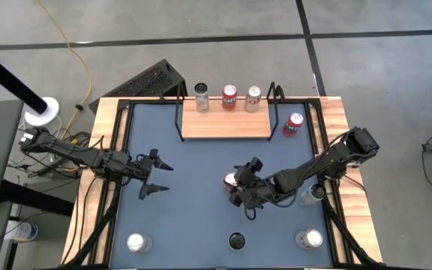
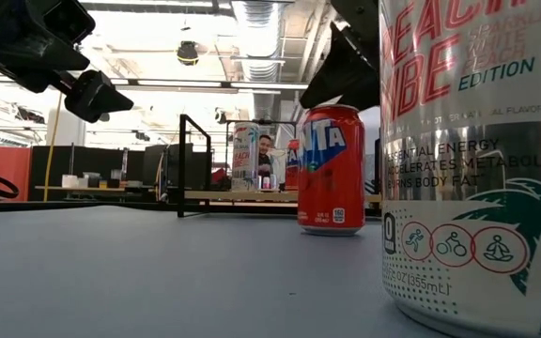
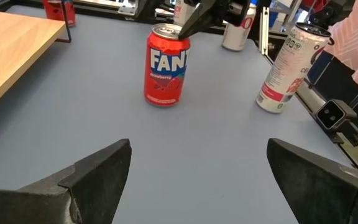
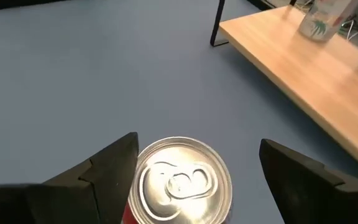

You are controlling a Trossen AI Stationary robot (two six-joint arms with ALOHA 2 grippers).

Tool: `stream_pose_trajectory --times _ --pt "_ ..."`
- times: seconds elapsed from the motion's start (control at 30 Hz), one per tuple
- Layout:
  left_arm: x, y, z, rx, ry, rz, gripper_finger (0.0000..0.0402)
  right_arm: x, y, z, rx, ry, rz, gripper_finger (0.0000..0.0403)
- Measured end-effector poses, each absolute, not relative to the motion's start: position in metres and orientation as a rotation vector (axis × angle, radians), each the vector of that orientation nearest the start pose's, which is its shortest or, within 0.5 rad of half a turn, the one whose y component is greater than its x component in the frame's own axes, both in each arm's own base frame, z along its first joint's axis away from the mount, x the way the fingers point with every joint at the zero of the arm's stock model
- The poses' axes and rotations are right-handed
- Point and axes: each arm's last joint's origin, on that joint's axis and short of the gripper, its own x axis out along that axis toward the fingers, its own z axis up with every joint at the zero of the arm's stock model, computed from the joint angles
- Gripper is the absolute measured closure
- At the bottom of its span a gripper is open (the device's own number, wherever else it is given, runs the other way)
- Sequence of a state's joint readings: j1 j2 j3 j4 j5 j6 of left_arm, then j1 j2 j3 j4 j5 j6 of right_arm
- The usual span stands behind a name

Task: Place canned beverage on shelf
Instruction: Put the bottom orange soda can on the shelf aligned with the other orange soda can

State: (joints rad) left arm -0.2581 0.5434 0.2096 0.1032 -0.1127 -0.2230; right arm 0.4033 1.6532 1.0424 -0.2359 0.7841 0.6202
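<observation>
A red Fanta can (image 1: pixel 231 181) stands upright on the blue table, nearer than the light-wood shelf (image 1: pixel 223 126). My right gripper (image 1: pixel 238 187) is open and hangs just over the can. In the right wrist view its fingers stand either side of the can's silver top (image 4: pixel 179 180). My left gripper (image 1: pixel 154 176) is open and empty above the table's left half; its wrist view shows the Fanta can (image 3: pixel 165 65) ahead. Three cans (image 1: pixel 229 97) stand along the shelf's far edge. My right gripper comes at the Fanta can from above, slanting from the table's right. One finger (image 4: pixel 114 171) stands close against the rim of the can's top (image 4: pixel 140 163); whether it touches, I cannot tell. The other finger (image 4: pixel 303 177) is apart from the can.
A red can (image 1: pixel 294 124) sits right of the shelf. More cans stand near the front edge (image 1: pixel 137 242), (image 1: pixel 236 241), (image 1: pixel 310 238), and one by the right rail (image 1: pixel 313 193). A tall silver can (image 2: pixel 468 160) fills the low view's right. The shelf's black frame posts (image 1: pixel 180 112) rise at its sides.
</observation>
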Motion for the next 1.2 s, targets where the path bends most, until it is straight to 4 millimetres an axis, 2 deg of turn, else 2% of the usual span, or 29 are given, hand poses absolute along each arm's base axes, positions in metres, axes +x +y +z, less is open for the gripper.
stream_pose_trajectory --times 0.17,0.47,0.9,1.2 --pt "0.135 -0.032 0.194 -0.188 0.242 -0.118 0.0038 0.320 0.109 0.219 0.044 0.563 -0.555 0.0072" --pt "0.135 -0.032 0.194 -0.191 0.243 -0.117 0.0038 0.327 0.116 0.247 -0.008 0.547 -0.527 0.0072" --pt "0.135 -0.032 0.194 -0.171 0.241 -0.118 0.0038 0.316 0.123 0.226 0.075 0.591 -0.570 0.0072" --pt "0.135 -0.032 0.193 -0.169 0.251 -0.119 0.0038 0.315 0.124 0.228 0.058 0.553 -0.606 0.0072"
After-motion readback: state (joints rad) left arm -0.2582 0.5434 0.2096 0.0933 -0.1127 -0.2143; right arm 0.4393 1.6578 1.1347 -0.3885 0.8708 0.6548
